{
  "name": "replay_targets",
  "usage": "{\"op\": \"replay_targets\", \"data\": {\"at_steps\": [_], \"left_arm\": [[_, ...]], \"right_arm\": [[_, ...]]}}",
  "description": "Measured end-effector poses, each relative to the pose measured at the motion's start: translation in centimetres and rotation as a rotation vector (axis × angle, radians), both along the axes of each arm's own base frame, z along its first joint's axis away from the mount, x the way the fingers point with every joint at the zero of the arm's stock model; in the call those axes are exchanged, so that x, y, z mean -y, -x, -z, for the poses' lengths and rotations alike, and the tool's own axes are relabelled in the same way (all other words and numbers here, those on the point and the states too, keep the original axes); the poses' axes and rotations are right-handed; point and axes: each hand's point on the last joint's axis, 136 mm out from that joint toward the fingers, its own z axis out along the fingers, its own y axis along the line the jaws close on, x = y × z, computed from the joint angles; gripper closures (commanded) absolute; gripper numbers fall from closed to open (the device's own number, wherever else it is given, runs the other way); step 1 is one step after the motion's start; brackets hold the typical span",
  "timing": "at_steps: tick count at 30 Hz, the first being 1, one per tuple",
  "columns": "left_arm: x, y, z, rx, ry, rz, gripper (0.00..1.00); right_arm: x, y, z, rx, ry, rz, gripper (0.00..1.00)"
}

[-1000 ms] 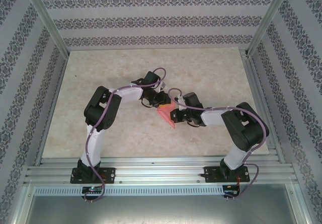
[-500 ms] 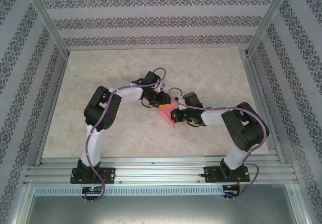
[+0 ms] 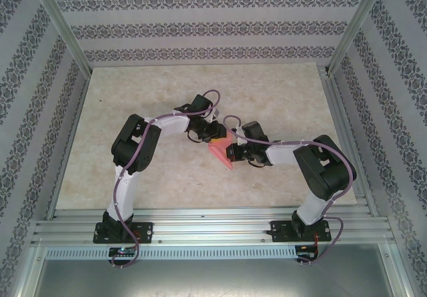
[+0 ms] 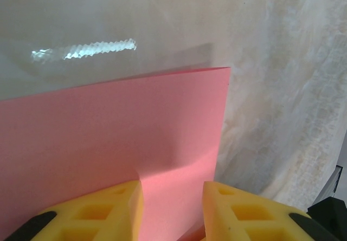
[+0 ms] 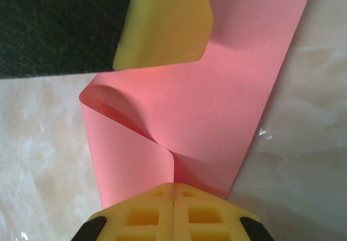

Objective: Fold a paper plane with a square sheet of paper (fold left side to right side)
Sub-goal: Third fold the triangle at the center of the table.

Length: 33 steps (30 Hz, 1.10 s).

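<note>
The square sheet of paper (image 3: 221, 153) is salmon pink and lies mid-table between my two grippers. In the right wrist view the sheet (image 5: 227, 105) has its left part curled up and over in a soft loop. The loop's edge runs into the closed tips of my right gripper (image 5: 173, 186), which is shut on it. My left gripper (image 4: 172, 184) rests on the sheet (image 4: 108, 132) with its yellow fingers apart and flat paper showing between them. One of its fingers (image 5: 162, 24) presses the sheet's far part. From above, the left gripper (image 3: 215, 137) and right gripper (image 3: 230, 151) nearly touch.
The pale marbled table (image 3: 133, 97) is bare around the paper. Aluminium rails (image 3: 200, 220) run along the near edge by the arm bases, and patterned walls close in the back and sides.
</note>
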Motion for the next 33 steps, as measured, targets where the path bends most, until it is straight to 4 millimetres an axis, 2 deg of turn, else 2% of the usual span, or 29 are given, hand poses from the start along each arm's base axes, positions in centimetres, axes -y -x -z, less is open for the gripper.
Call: {"op": "replay_targets", "data": {"at_steps": [10,14,17,19,22,24,26,33], "left_arm": [[0.2,0.0,-0.6,0.016,0.002,0.022,0.51],[-0.8,-0.1,-1.1,0.004,-0.014,0.016,0.48],[-2.1,-0.7,-2.4,0.014,-0.018,-0.008,0.46],[-3.0,-1.4,-3.7,0.036,-0.012,-0.030,0.50],[-4.1,-2.0,-6.0,0.080,0.009,-0.059,0.61],[-4.5,-1.4,-7.1,0.095,0.032,-0.064,0.66],[-4.4,-0.3,-7.3,0.085,0.055,-0.058,0.69],[-2.3,3.5,-5.1,-0.006,0.096,-0.015,0.72]], "right_arm": [[-0.3,0.2,0.1,0.001,0.001,-0.009,1.00],[-0.5,0.2,0.1,0.008,0.001,-0.013,1.00],[-0.5,0.2,0.1,0.008,0.001,-0.014,1.00],[-0.6,0.2,0.1,0.010,0.003,-0.016,1.00],[-0.9,0.2,0.1,0.009,0.005,-0.023,1.00],[-1.0,0.2,0.1,0.008,0.008,-0.026,1.00],[-1.0,0.2,0.1,0.006,0.010,-0.026,1.00],[-1.0,0.1,0.1,0.004,0.019,-0.035,1.00]]}}
